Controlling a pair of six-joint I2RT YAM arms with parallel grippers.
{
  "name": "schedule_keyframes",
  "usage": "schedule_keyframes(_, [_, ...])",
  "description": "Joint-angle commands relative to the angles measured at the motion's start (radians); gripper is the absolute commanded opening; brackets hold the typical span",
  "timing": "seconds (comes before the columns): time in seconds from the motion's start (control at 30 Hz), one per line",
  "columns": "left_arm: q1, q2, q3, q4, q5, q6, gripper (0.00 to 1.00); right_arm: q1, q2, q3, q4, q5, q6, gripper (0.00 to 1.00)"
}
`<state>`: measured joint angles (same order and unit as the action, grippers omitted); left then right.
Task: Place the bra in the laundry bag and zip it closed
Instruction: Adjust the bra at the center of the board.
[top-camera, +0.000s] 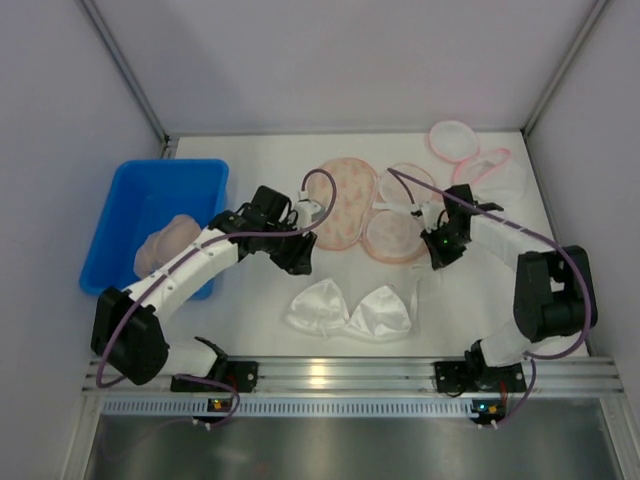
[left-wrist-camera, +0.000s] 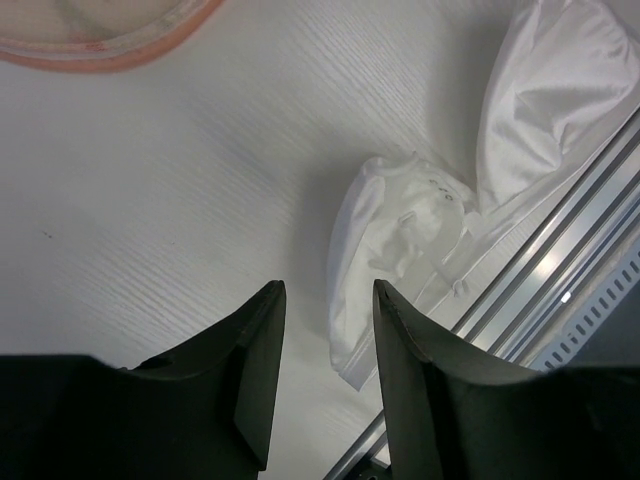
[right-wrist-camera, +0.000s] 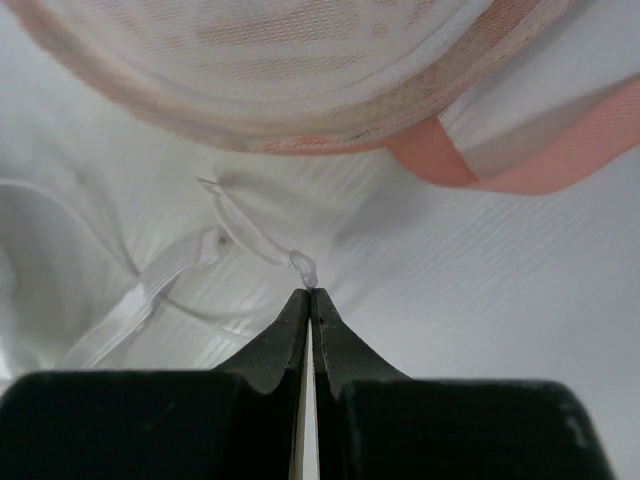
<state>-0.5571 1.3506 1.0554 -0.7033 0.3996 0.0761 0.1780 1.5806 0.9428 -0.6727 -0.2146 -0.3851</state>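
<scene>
White satin bra (top-camera: 350, 310) lay on counter (top-camera: 255, 312), outside pink mesh laundry bag (top-camera: 345, 205). Left claw (left-wrist-camera: 328, 295) apart, hovering beside bra, likely for pickup. Right claw (right-wrist-camera: 312, 293) together at clear strap (right-wrist-camera: 250, 240); grip uncertain.

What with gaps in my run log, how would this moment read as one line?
left gripper: open, above table | right gripper: shut, tips at clear strap | bra: on table, outside bag
</scene>
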Motion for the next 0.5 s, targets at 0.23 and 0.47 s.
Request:
schedule_keyframes(0.23, [0.029,-0.084,0.008,0.008,-0.002,0.004,0.47,-0.011,-0.398,0.238,-0.245,-0.065,-0.063,0.0])
schedule_keyframes(0.47, [0.036,-0.077,-0.001,0.008,-0.008,-0.009,0.5,-0.012,-0.435,0.313,-0.212,-0.078,-0.046,0.0])
